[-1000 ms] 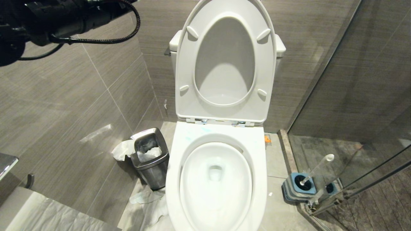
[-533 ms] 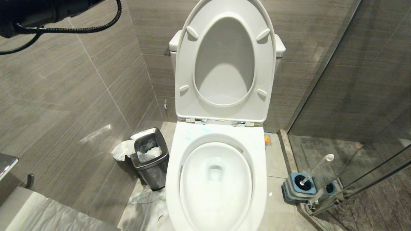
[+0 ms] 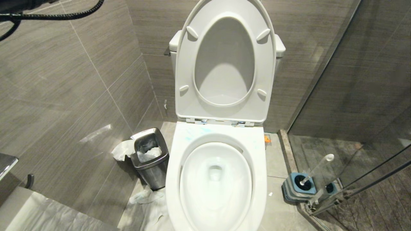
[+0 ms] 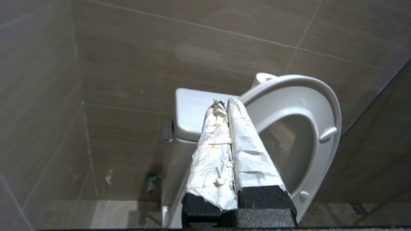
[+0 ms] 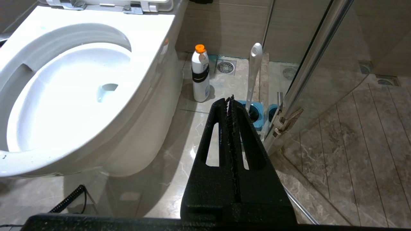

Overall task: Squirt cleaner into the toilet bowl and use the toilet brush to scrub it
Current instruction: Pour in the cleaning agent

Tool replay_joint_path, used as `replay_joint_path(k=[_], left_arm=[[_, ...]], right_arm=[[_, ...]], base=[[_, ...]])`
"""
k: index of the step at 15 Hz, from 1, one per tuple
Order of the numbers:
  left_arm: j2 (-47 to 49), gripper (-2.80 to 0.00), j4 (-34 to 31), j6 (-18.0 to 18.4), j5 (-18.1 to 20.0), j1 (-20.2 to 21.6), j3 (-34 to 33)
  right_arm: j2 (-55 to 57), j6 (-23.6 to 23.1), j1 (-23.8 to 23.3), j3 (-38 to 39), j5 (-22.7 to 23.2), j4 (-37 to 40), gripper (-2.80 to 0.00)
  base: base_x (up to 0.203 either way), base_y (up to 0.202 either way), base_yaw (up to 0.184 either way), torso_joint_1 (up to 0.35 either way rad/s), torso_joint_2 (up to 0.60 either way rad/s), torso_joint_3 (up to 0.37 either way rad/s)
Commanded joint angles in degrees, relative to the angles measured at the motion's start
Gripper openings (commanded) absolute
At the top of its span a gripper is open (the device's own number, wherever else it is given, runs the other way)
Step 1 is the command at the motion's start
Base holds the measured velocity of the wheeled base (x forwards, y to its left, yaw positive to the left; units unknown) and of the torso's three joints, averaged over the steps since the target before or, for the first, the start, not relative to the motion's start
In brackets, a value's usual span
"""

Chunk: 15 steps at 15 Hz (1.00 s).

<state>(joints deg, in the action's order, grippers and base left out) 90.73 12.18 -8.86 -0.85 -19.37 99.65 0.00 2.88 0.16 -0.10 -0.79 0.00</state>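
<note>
Seemingly, cleaner (image 3: pixel 188 137) was already smeared on the toilet bowl (image 3: pixel 173 179); the toilet brush (image 3: pixel 316 168) was left docked beside it, both grippers (image 4: pixel 224 103) (image 5: pixel 230 98) closed empty.

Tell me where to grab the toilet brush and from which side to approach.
Grip the toilet brush on its slim handle just below the knob, coming from above on the toilet bowl's side. The handle leans up out of its blue holder, with the glass door close behind, so that side looks blocked.
</note>
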Motion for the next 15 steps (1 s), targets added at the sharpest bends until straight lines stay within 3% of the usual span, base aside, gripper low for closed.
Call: replay_joint_path(k=[1,5,11,15], left_arm=[[-3.28,-2.8,-0.21,1.23,-0.41,1.88,-0.04],[-10.98,-2.8,-6.37,2.11,-0.55,3.98,0.0],[-25.64,-2.8,-21.9,2.97,0.04,9.27,-0.05],[-33.41,-2.8,-27.32,2.5,1.8,17.27,-1.52]], right_arm=[[0.0,0.02,0.02,0.01,0.0,0.0,-2.8],[0.0,0.02,0.02,0.01,0.0,0.0,-2.8],[0.0,0.02,0.02,0.01,0.0,0.0,-2.8],[0.0,0.02,0.02,-0.08,0.0,0.0,-2.8]], base=[[0.0,0.0,0.0,0.0,0.0,0.0],[0.0,0.0,0.0,0.0,0.0,0.0],[0.0,0.0,0.0,0.0,0.0,0.0],[0.0,0.0,0.0,0.0,0.0,0.0]])
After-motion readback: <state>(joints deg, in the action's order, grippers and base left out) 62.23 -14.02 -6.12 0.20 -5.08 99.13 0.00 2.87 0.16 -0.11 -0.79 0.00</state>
